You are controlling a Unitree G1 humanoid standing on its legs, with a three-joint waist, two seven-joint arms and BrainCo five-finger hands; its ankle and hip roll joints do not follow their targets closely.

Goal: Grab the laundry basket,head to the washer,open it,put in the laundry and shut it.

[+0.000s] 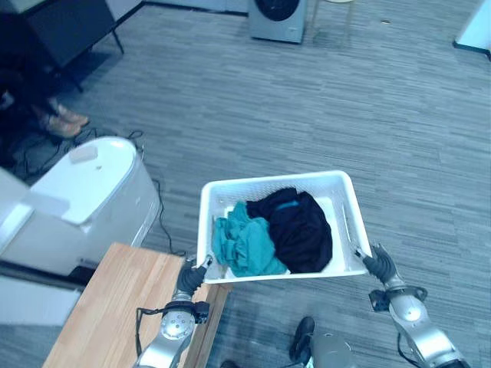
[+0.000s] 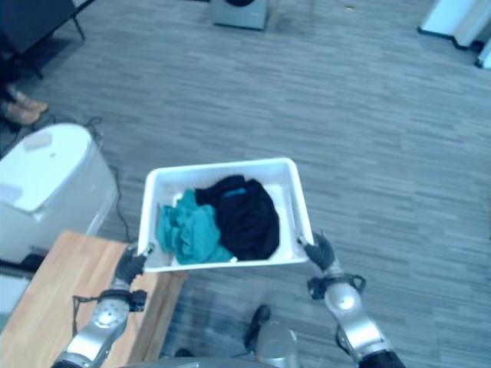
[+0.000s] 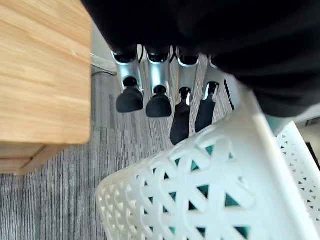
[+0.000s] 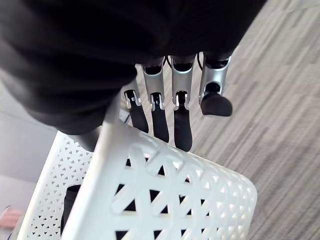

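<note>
Between the two hands, a white laundry basket (image 1: 345, 201) hangs above the grey floor (image 1: 399, 115), holding teal laundry (image 1: 244, 244) and black laundry (image 1: 301, 226). Left hand (image 1: 189, 277) and right hand (image 1: 381, 264) each clasp a near corner beside the wooden bench (image 1: 115, 307); the washer (image 1: 278, 17) stands far ahead.

Under me the floor (image 1: 399, 115) is grey carpet with fine darker stripes, and it goes across the whole room. At my lower left stands a light wooden table (image 1: 107, 307) with a smooth top. Just beyond it there is a big white rounded machine (image 1: 84, 199) — black cables (image 1: 34, 149) lie on the carpet beside it. Far ahead, at the top edge, I see a grey appliance with a dark round door (image 1: 278, 17). In the far left corner stands dark furniture (image 1: 61, 31), and near it a person's shoes (image 1: 65, 121).
</note>
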